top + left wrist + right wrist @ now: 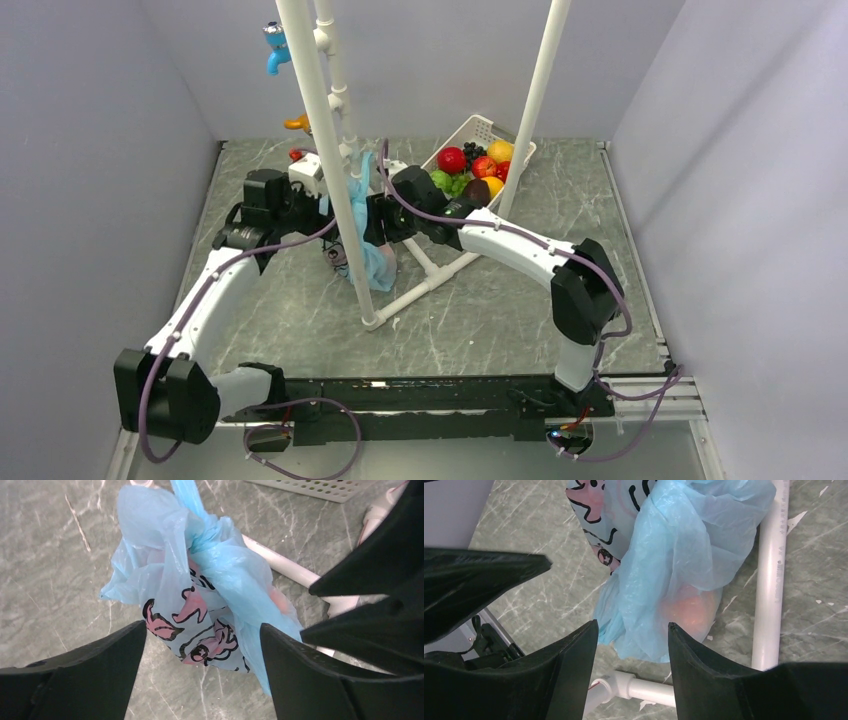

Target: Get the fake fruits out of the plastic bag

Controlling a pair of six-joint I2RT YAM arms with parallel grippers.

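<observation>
Plastic bag [200, 590] is hanging between two spread grippers, fruit inside.
It is hanging by a handle from the pipe frame [769, 580], apparently to keep it reachable. Left gripper [202, 626] and right gripper [632, 626] are flanking it, jaws apart, gripping nothing. A peach-orange fake fruit [689, 612] is showing through the film just beyond the right fingertips.

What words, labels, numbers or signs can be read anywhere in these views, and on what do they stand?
None can be read in any view.
On the thin light-blue translucent plastic bag, the white panel carries a pink-and-black cartoon drawing. A few black strokes by the folds might be letters, but the crumpling makes them unreadable.
On the white slotted plastic basket, no label shows.
</observation>
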